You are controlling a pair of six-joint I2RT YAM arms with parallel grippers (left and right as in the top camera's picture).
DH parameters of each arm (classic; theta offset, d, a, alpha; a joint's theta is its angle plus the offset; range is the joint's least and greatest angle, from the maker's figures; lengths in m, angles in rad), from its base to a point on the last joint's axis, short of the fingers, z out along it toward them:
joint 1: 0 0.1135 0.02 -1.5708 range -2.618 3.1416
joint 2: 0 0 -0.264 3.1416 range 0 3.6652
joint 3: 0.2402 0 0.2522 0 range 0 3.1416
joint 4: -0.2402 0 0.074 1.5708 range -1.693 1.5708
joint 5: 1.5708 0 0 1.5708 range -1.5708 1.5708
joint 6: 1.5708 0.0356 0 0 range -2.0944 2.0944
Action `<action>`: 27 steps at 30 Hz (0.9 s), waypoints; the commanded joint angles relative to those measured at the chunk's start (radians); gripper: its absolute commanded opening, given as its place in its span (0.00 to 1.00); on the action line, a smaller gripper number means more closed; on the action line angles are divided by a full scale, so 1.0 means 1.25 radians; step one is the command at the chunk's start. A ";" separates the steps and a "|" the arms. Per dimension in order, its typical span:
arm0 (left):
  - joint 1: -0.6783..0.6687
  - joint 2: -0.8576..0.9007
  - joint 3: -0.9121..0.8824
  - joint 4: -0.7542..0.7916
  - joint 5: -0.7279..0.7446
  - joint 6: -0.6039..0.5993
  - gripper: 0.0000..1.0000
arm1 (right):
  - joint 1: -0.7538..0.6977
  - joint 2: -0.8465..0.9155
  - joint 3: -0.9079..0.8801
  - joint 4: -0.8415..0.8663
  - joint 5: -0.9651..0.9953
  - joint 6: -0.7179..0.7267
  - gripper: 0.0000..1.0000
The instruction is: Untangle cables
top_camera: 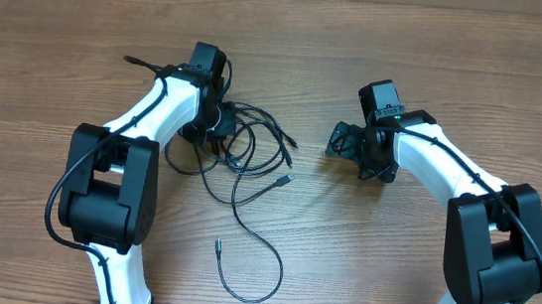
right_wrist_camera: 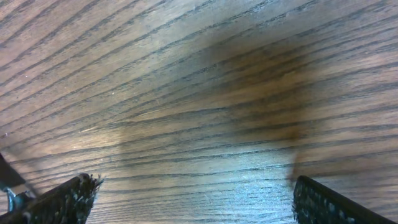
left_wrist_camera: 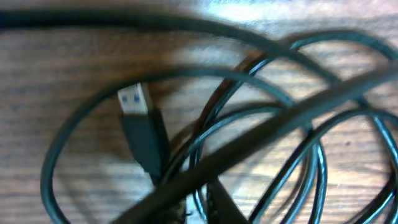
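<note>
Hardly begun, I'd judge: the cables (top_camera: 239,141) lie knotted on the worktop (top_camera: 458,70) around my left end effector (top_camera: 212,126) (its grip I cannot tell, the fingers are buried). One strand trails loose toward the near edge. The right end effector (right_wrist_camera: 193,200) is spread wide, empty, over bare wood.

cables (top_camera: 238,134) on table (top_camera: 360,260), left of centre
</note>
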 commanded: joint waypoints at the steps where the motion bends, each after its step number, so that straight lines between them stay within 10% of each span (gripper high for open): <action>1: -0.004 0.010 0.013 -0.031 0.002 -0.023 0.16 | 0.001 0.002 0.011 0.004 0.008 0.000 1.00; 27: -0.058 0.013 -0.032 -0.089 -0.034 -0.268 0.30 | 0.001 0.002 0.011 0.004 0.008 0.000 1.00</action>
